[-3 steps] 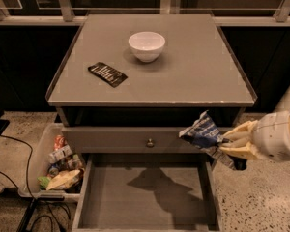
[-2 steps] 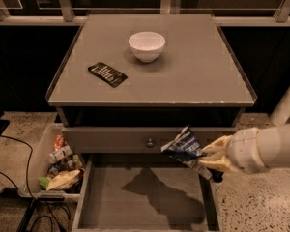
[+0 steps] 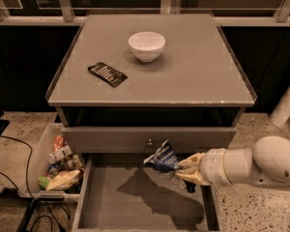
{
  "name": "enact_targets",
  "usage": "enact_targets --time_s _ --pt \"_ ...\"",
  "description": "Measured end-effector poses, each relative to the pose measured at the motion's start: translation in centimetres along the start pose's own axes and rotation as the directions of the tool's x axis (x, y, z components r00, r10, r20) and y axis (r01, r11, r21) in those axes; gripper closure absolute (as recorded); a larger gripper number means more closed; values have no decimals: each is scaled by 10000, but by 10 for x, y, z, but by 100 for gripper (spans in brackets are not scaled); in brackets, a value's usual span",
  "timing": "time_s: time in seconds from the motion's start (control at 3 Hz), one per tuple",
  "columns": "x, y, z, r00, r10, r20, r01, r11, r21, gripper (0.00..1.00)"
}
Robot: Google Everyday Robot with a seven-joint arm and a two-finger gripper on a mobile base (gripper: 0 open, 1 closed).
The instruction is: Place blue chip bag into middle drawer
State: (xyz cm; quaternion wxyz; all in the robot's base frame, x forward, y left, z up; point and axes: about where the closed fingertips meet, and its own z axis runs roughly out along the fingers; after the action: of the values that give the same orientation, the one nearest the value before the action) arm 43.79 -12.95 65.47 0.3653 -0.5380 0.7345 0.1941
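The blue chip bag (image 3: 162,159) is a crinkly dark-blue foil bag with white lettering. My gripper (image 3: 185,170) comes in from the right and is shut on it. It holds the bag in the air over the back right part of the open middle drawer (image 3: 111,199), a wide shallow grey box with a plain floor. The bag hangs just below the closed drawer front with the small round knob (image 3: 149,142). The bag's shadow falls on the drawer floor.
A white bowl (image 3: 146,45) and a flat black packet (image 3: 107,74) lie on the cabinet top (image 3: 198,76). A white bin (image 3: 38,161) holding snack packets stands on the floor at the left, with black cables beside it. My white arm (image 3: 261,164) spans the right side.
My gripper has moved left and down with the blue chip bag, from beside the cabinet's right edge to over the open drawer.
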Motion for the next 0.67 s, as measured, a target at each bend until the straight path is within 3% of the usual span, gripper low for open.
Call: enact_targets --time_s 0.67 --pt "7 -1 17 9995 304 61 -303 9994 -190 100"
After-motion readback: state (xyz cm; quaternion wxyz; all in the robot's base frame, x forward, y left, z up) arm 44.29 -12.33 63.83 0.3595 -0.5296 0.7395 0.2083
